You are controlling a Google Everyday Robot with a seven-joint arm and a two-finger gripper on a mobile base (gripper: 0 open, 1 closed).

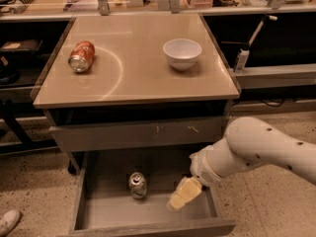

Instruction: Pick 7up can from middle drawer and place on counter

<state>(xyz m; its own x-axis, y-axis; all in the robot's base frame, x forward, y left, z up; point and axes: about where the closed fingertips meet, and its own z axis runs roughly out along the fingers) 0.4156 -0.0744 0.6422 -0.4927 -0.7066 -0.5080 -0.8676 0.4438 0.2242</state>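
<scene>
The 7up can (138, 185), silvery with a silver top, stands on the grey floor of the open middle drawer (108, 214), left of centre. My gripper (181, 195), with pale yellowish fingers, hangs low inside the drawer, to the right of the can and apart from it. It holds nothing. My white arm reaches in from the right. The beige-tan counter (138, 78) lies above, with a pale arc mark on it.
An orange-red can (81, 56) lies on its side on the counter's left. A white bowl (182, 53) stands on the counter's right. A grey drawer with a scratched front (143, 132) sits shut above the open one. A shoe (7, 222) shows at the bottom left.
</scene>
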